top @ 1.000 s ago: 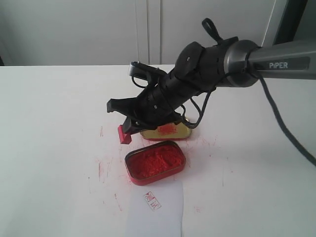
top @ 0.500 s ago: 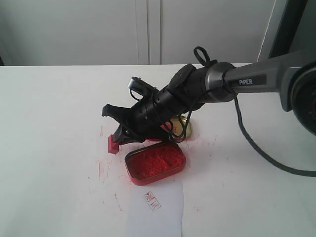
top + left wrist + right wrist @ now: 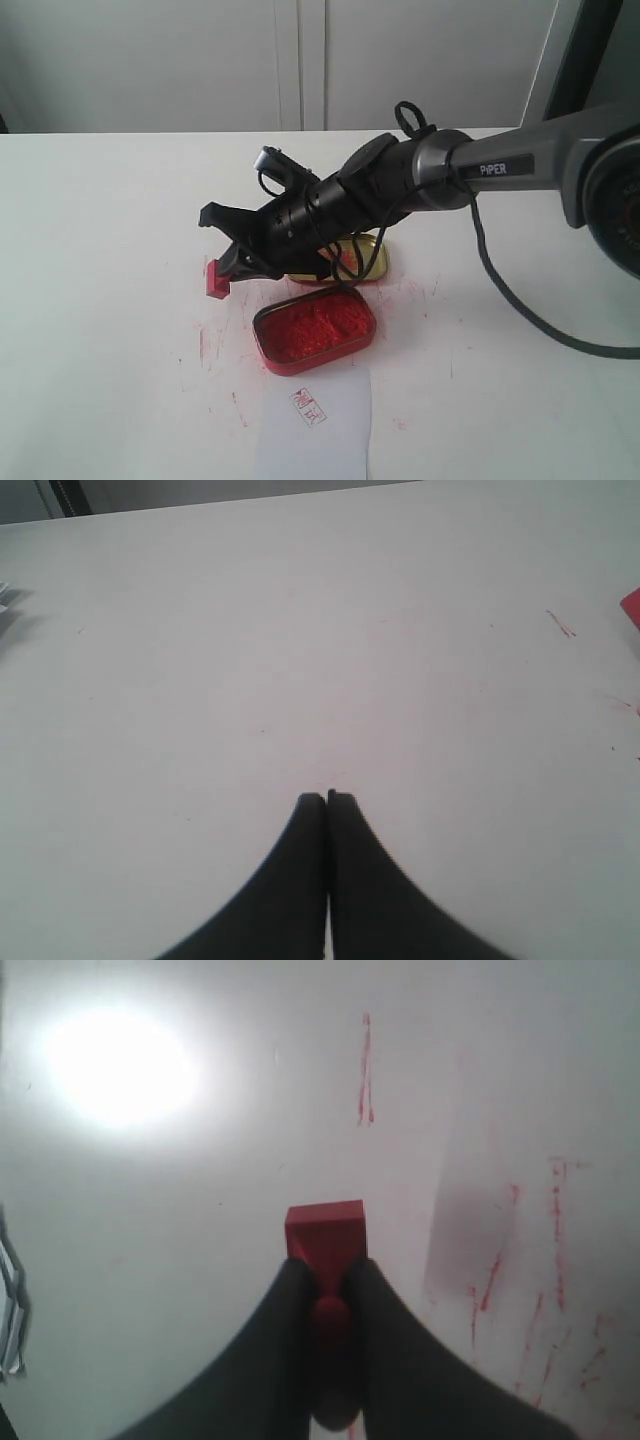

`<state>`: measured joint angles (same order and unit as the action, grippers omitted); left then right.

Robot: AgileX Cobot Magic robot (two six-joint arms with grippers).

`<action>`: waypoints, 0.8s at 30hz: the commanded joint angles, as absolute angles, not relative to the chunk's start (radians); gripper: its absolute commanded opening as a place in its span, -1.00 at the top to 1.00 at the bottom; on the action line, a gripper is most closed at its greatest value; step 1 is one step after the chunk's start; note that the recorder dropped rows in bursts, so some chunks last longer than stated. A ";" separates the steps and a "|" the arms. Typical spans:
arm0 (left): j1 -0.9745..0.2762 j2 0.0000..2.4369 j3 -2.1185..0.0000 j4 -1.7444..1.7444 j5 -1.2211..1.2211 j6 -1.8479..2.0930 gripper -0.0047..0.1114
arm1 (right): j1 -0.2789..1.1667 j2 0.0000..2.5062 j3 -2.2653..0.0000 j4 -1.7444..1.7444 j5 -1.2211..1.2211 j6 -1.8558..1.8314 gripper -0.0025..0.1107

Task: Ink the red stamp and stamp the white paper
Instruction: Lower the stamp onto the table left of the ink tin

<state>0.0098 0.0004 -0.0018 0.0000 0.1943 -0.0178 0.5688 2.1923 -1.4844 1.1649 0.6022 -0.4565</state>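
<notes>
**Red stamp clamped in the right fingers, beside the open ink tin**

The right arm [image 3: 440,175] reaches in from the right of the exterior view and slants down across the middle of the white surface [image 3: 100,250]. The right fingers [image 3: 285,1305] are closed on the narrow knob of the red stamp [image 3: 325,1230]. The stamp's flat rectangular base juts out past the fingertips toward the surface. In the exterior view the stamp sits low, to the left of the red tin [image 3: 315,333] and a little farther back, clear of the tin's rim. The pictures do not settle whether its base touches the surface or hangs just above it.

The red tin is open and full of crumbly red paste. Its gold-lined lid [image 3: 368,262] lies just behind it, partly hidden by the arm. The white paper [image 3: 320,435] lies just in front of the tin and runs off the bottom edge of the view. It bears a small red imprint [image 3: 309,406] near its far edge. Red streaks [image 3: 205,345] mark the surface to the left of the tin and the paper.

The left fingers [image 3: 305,830] are pressed together tip to tip over a plain stretch of the surface, well apart from the tin and the paper.
</notes>
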 commanded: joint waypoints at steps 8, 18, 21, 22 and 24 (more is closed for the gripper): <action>0.007 0.000 0.000 -0.006 0.194 -0.022 0.92 | 0.570 2.196 -1.475 1.160 0.578 -0.503 0.96; 0.007 0.000 0.000 -0.006 0.194 -0.022 0.92 | 0.570 2.226 -1.475 1.162 0.578 -0.489 0.78; 0.007 0.000 0.000 -0.006 0.194 -0.022 0.92 | 0.570 2.226 -1.475 1.162 0.578 -0.489 0.66; 0.007 0.000 0.000 -0.006 0.194 -0.022 0.92 | 0.570 2.226 -1.475 1.162 0.578 -0.489 0.63; 0.007 0.000 0.000 -0.006 0.194 -0.022 0.92 | 0.570 2.226 -1.475 1.162 0.578 -0.487 0.56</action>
<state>0.0098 0.0004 -0.0018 0.0000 0.1943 -0.0178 0.5688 2.2254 -1.4786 1.1645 0.5822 -0.4879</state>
